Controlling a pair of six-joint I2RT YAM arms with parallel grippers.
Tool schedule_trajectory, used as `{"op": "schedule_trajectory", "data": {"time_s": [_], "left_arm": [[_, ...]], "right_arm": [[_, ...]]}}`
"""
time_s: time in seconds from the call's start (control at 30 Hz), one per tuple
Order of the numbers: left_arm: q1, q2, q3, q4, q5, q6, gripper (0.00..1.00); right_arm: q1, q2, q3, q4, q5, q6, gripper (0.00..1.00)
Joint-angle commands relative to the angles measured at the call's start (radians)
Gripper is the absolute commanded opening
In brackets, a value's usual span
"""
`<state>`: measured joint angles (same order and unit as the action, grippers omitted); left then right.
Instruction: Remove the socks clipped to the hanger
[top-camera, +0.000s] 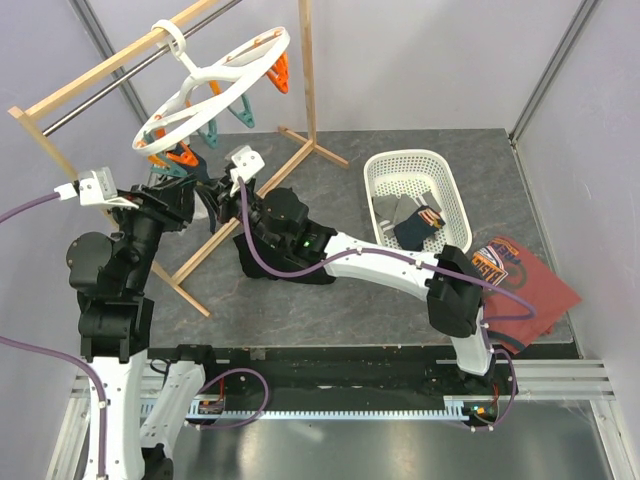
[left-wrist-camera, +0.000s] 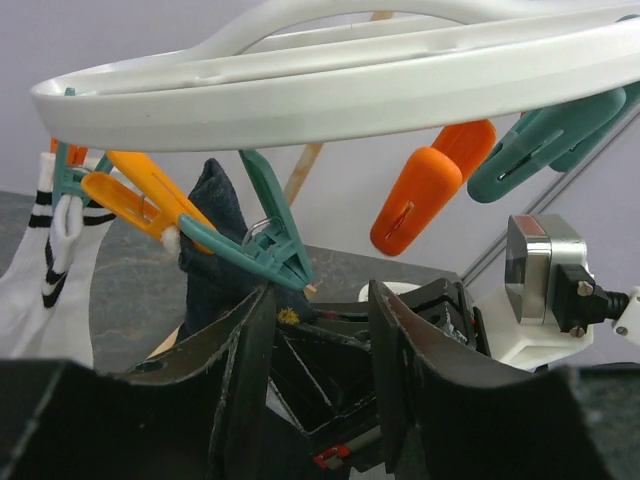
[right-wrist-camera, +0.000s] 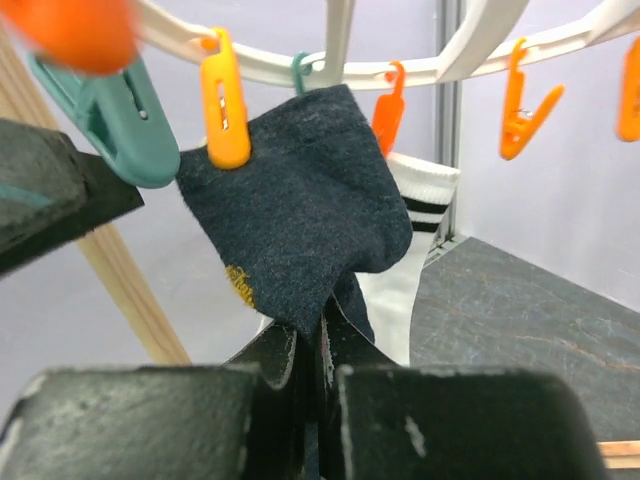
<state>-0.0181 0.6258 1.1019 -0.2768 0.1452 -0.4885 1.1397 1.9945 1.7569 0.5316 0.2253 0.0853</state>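
right end effector (right-wrist-camera: 320, 335) pinching navy sock (right-wrist-camera: 300, 200), pegged to hanger (right-wrist-camera: 440, 68)

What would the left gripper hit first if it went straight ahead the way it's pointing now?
Probably the teal plastic clothes peg clipping the dark navy sock, just beyond the open left gripper. Depth is unclear, so that is likely, not certain.

Wood rack (top-camera: 307, 60) rear-left, white basket (top-camera: 405, 156) mid-right, red-brown shirt (top-camera: 535, 290) near it.
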Motion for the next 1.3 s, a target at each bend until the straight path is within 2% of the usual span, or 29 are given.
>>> {"op": "schedule_trajectory", "data": {"time_s": [0.0, 0.4, 0.57, 0.8, 0.97, 1.27], "left_arm": [[-0.011, 0.003, 0.088, -0.106, -0.035, 0.096, 0.50], [-0.036, 0.003, 0.173, -0.225, -0.199, 0.080, 0.48], [-0.037, 0.035, 0.223, -0.245, -0.184, 0.062, 0.47], [-0.037, 0.060, 0.245, -0.223, -0.020, 0.027, 0.47], [-0.037, 0.064, 0.250, -0.232, -0.056, -0.007, 0.45], [-0.037, 0.100, 0.233, -0.200, 0.021, -0.200, 0.45]], "right_arm": [[0.003, -0.085, -0.036, -0.022, -0.075, 0.004, 0.00], [0.003, -0.230, -0.198, 0.017, -0.073, 0.044, 0.00], [0.002, -0.302, -0.269, 0.039, -0.053, 0.042, 0.00], [0.003, -0.349, -0.316, 0.039, -0.061, 0.054, 0.00], [0.000, -0.401, -0.378, 0.068, -0.026, 0.064, 0.00], [0.003, -0.427, -0.389, 0.031, -0.032, 0.036, 0.00]]}}
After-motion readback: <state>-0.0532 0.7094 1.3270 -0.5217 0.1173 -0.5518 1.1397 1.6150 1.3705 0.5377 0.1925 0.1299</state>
